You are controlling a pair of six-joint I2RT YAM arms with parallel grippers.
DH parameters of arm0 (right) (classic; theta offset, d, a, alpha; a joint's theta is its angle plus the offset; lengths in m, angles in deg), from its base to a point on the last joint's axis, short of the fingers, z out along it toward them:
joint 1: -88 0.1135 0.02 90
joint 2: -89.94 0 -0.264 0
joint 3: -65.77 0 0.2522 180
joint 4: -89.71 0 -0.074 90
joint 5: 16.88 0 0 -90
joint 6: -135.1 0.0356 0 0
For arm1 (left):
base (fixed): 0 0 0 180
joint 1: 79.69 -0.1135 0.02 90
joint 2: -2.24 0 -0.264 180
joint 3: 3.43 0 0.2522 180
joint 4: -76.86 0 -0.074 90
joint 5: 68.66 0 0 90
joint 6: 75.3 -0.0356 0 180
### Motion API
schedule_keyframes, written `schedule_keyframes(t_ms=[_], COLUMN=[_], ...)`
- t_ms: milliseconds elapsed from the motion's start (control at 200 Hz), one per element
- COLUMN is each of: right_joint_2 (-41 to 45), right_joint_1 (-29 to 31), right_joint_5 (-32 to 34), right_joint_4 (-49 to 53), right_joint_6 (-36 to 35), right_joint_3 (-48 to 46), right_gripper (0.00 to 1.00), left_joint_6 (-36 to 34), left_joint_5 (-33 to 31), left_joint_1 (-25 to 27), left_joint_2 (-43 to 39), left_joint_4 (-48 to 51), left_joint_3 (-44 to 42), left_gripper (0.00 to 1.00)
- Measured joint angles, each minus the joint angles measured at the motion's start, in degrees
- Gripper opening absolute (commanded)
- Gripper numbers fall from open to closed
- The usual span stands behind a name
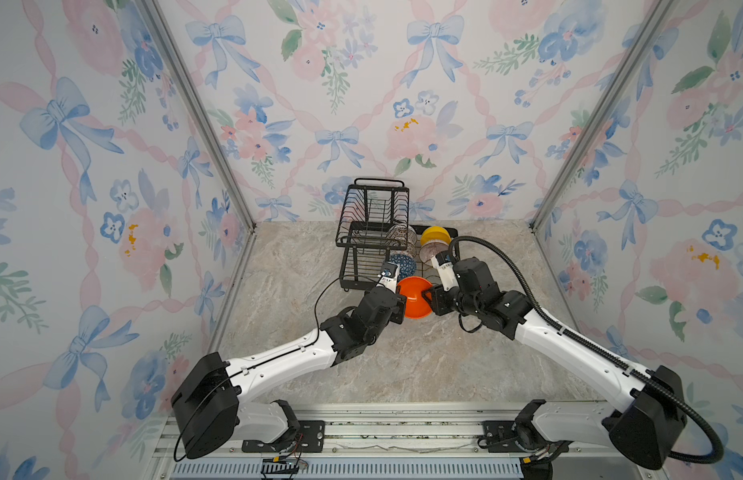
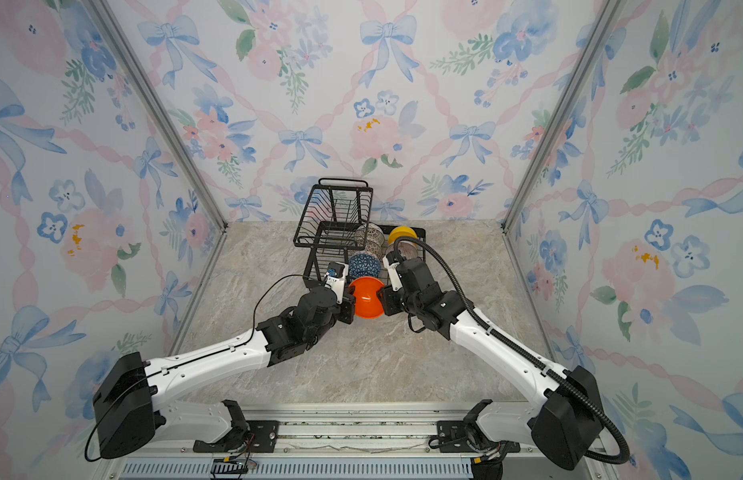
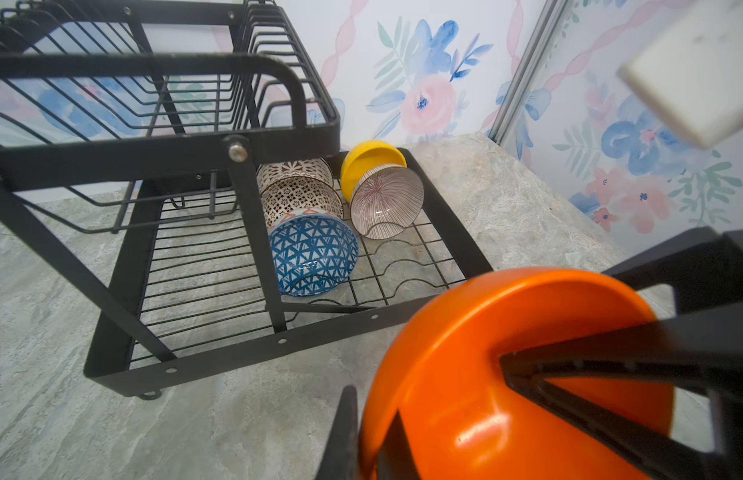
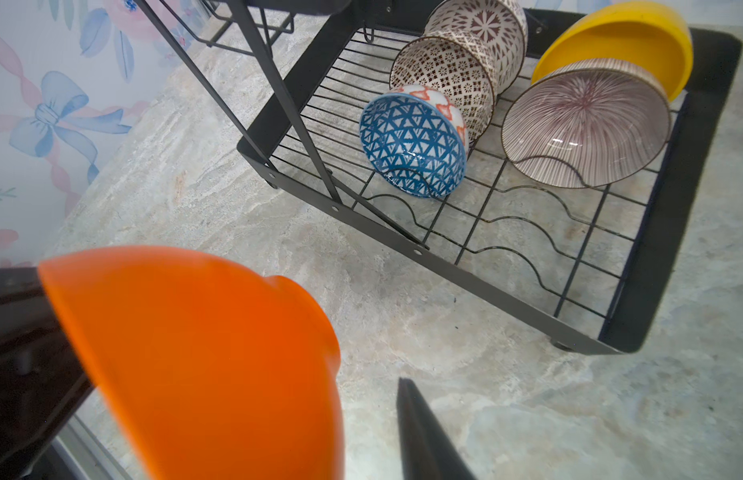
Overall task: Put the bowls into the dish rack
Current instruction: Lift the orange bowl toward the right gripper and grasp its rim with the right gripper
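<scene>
- Grey marbled tabletop [image 1: 403, 365]: bare in front of the rack, giving room to swing.
- Black wire dish rack [image 3: 220, 356]: wavy slots free near its front bar, ahead of the blue triangle-patterned bowl [image 4: 411, 145].
- Glossy plain orange bowl [image 1: 413, 297]: held in the air just before that bar; likely light, stiff and slippery, so best pinched at the rim.
- Left gripper [image 1: 400, 307]: clamped on one rim.
- Right gripper [image 1: 427, 297]: jaws straddle the opposite rim, with a gap showing.

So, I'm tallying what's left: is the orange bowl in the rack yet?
Out. The left gripper holds the orange bowl over the table, just in front of the rack.
</scene>
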Motion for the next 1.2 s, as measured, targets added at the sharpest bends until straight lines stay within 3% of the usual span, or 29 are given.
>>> schedule_keyframes(t_ms=[225,515,585,770,1095,1200], right_joint_2=[-0.76,-0.87,-0.87,-0.87,-0.87,-1.07], right_joint_1=[0.5,0.61,0.61,-0.2,-2.16,-2.89], right_joint_5=[1.49,2.64,2.95,5.11,9.62,11.06], right_joint_4=[-0.31,-0.17,-0.11,0.02,-1.7,-4.35], right_joint_6=[0.31,0.22,-0.13,-3.1,-9.84,-12.92], right_joint_3=[0.11,0.11,0.11,0.11,0.07,-0.42], right_gripper=[0.0,0.0,0.0,0.0,0.0,0.0], left_joint_6=[0.0,0.02,0.02,-1.42,-1.44,-1.29], left_joint_5=[1.01,2.51,3.26,6.69,10.8,11.74], left_joint_1=[0.2,-0.09,-0.33,-0.55,-3.19,-4.46], left_joint_2=[-0.02,-0.02,-0.02,-0.11,-6.1,-8.2], left_joint_4=[-2.01,-2.67,-2.64,-0.61,2.71,3.65], left_joint_3=[-0.39,-0.85,-0.85,-1.03,-3.56,-4.72], left_gripper=[0.0,0.0,0.11,0.54,0.97,0.98])
